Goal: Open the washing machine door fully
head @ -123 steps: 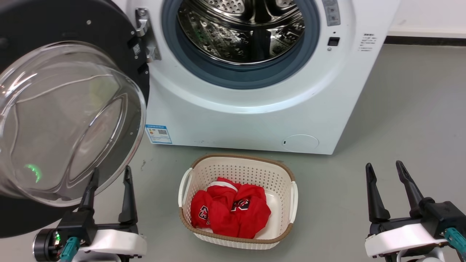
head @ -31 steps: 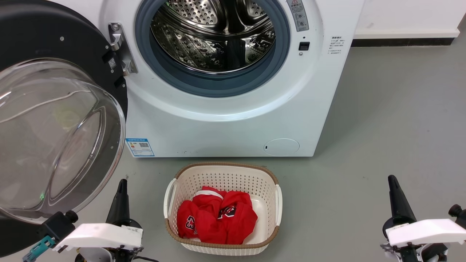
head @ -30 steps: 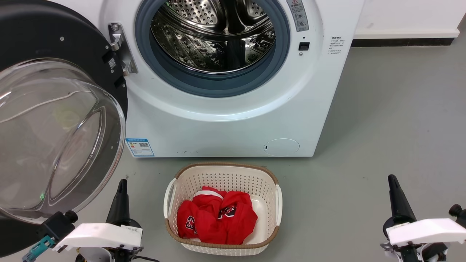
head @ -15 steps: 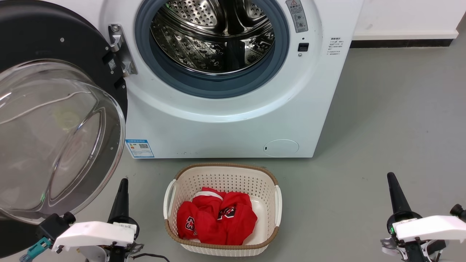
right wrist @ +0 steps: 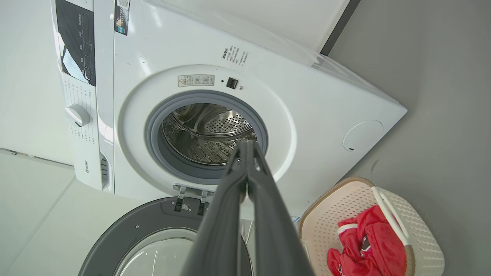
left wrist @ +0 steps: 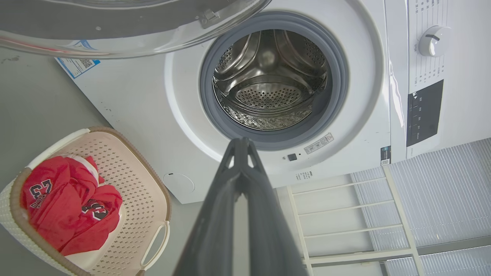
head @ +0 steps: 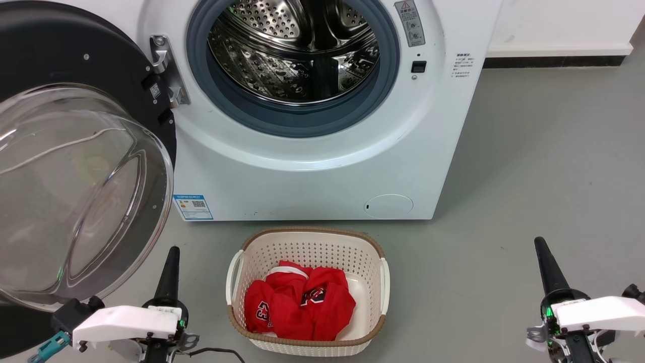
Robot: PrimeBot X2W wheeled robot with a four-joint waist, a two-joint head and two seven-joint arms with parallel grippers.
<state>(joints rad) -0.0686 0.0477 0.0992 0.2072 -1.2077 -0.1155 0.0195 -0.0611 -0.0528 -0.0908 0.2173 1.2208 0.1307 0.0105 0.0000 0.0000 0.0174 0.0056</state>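
On the floor (head: pixel 529 151), washing machine (head: pixel 312 171): one, white, "Hisense" printed.
washing machine door (head: pixel 85 176): one, swung wide at the left.
basket (head: pixel 307 242): one.
jersey (head: pixel 302 307): one, red, "23" read.
left claw (head: pixel 174 250), right claw (head: pixel 541 247): two, both closed, empty.

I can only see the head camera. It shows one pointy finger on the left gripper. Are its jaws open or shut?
Observer: Shut. In the left wrist view, the left gripper has its jaws pressed together, holding nothing.
Operator: And the right one?
Observer: The right gripper is shut too, and empty.
Operator: Is there a knob anywhere?
Observer: Yes, the washing machine has a white dial on its top panel.
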